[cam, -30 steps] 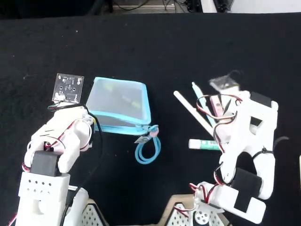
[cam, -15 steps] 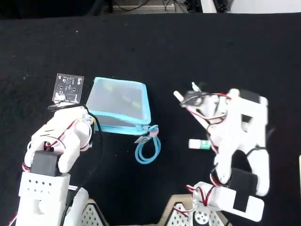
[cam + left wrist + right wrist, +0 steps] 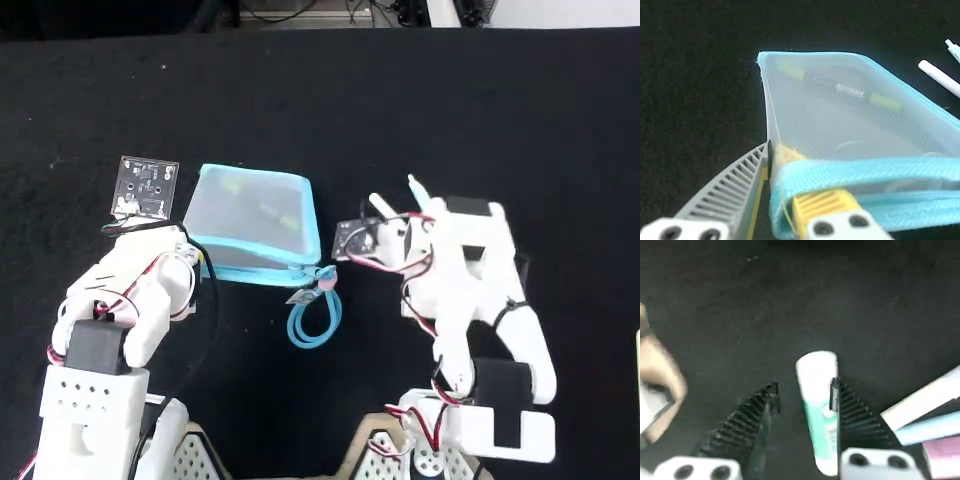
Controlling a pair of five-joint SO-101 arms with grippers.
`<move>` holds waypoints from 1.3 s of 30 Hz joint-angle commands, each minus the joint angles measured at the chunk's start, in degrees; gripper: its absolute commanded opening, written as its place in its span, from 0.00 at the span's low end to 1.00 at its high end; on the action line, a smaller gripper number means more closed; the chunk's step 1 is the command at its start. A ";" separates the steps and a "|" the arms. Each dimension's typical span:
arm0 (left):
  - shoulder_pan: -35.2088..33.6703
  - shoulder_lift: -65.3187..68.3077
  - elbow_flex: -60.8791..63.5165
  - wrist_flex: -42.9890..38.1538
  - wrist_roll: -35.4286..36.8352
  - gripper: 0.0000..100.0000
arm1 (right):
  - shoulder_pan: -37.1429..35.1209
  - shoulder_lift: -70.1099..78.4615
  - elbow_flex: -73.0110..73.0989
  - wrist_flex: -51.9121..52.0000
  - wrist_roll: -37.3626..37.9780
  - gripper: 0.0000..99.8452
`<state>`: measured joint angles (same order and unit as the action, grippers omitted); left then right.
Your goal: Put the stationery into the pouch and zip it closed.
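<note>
My left tool (image 3: 776, 160) is pressed together on the corner of the pouch (image 3: 850, 115), a grey finger outside and a yellow one at the blue trim. Past its tips, that wrist view lets me see through the mesh to yellow-green pieces (image 3: 885, 101) lying inside. From the high view the pouch (image 3: 255, 225) is held up at its near end over the black desk (image 3: 300, 100), with its blue cord loop (image 3: 313, 320) between the two arms. My right tool (image 3: 804, 387) is spread, and its wrist view shows the glue stick (image 3: 819, 405) lying between the fingers, touching one and clear of the other. In the high view the arm's own body hides that spot. Just beside that same finger lie a white pen (image 3: 925, 395), a pale blue pen (image 3: 935, 422) and something pink (image 3: 942, 452).
</note>
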<state>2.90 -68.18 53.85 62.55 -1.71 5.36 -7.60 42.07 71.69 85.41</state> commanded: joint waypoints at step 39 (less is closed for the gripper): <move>0.04 -0.53 -0.75 -0.88 0.44 0.03 | 34.46 8.57 -10.24 -19.08 -57.41 0.11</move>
<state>2.90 -68.18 53.85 62.55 -1.71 36.75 -1.45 36.00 53.93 27.91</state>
